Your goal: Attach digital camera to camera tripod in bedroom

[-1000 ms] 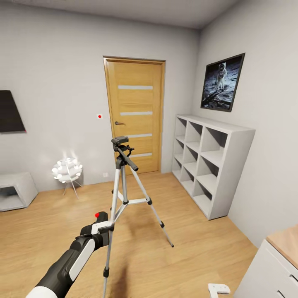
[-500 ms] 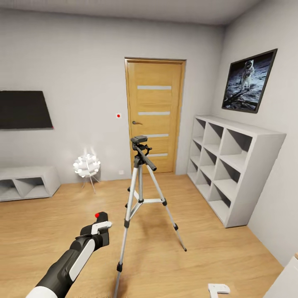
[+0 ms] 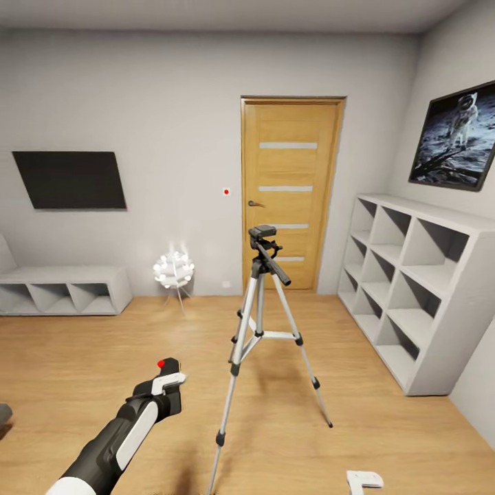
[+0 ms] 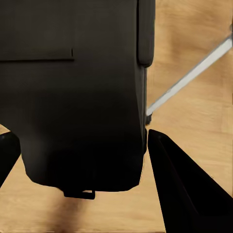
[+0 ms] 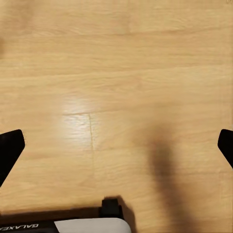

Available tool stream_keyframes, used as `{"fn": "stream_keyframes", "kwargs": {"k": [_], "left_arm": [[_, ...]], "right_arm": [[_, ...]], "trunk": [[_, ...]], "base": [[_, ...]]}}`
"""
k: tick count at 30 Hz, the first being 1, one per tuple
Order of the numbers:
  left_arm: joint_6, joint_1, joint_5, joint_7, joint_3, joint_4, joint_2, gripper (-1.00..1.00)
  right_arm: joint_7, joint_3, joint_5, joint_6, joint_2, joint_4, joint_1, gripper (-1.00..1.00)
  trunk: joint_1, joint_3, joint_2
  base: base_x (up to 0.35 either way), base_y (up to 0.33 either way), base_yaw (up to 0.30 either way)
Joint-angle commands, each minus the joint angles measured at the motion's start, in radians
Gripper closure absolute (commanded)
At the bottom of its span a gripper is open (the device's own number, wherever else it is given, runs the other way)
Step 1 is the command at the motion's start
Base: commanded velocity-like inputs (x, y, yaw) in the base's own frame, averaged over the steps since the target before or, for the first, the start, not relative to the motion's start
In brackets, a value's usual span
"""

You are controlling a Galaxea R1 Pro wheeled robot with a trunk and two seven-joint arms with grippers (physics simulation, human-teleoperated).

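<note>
A: Where is the camera (image 4: pixel 73 92)?
B: Clamped between the left fingers (image 4: pixel 182 189), short of the tripod (image 3: pixel 265 302).
A: Handling?
B: Likely rigid, light, fragile; grip its body. Right fingers (image 5: pixel 10 148) spread, empty.
</note>
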Motion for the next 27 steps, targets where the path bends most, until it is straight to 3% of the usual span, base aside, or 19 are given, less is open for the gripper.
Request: {"fn": "stream_keyframes", "kwargs": {"k": [1,6,12,15,18,21,27], "left_arm": [[-0.002,-0.001,0.009,0.006,-0.004,0.007,0.001,1.00],[-0.045,-0.001,0.013,0.006,-0.006,0.119,0.002,1.00],[-0.145,-0.001,0.017,0.003,-0.004,0.469,-0.001,1.00],[-0.257,-0.001,0.017,0.003,-0.003,0.635,-0.012,1.00],[-0.400,-0.001,0.019,-0.001,-0.003,0.792,-0.045,1.00],[-0.469,0.001,0.021,-0.016,-0.003,0.851,-0.079,1.00],[-0.514,0.006,0.022,-0.036,-0.003,0.884,-0.105,1.00]], "right_arm": [[-0.003,0.001,-0.004,0.006,0.000,-0.003,0.000,-1.00],[-0.003,0.001,-0.007,0.006,-0.001,-0.001,0.000,-1.00],[-0.003,0.000,-0.007,0.005,-0.001,0.058,0.000,-1.00],[0.001,0.002,0.001,-0.006,-0.001,0.104,0.000,-1.00],[0.007,0.004,0.002,-0.043,0.000,0.132,0.000,-1.00],[0.010,0.005,-0.001,-0.073,0.000,0.143,0.000,-1.00],[0.013,0.005,-0.001,-0.092,0.000,0.163,0.000,-1.00]], "trunk": [[0.000,-0.002,-0.001],[0.000,-0.002,-0.001],[0.000,-0.002,-0.001],[0.000,-0.002,-0.001],[0.000,-0.002,-0.001],[0.000,-0.002,-0.001],[0.000,-0.002,-0.001]], "base": [[0.000,0.000,0.269],[0.000,0.000,0.260],[0.000,0.000,0.096],[0.000,0.000,0.025],[0.000,0.000,0.009],[0.000,0.000,0.004],[0.000,0.000,0.001]]}}
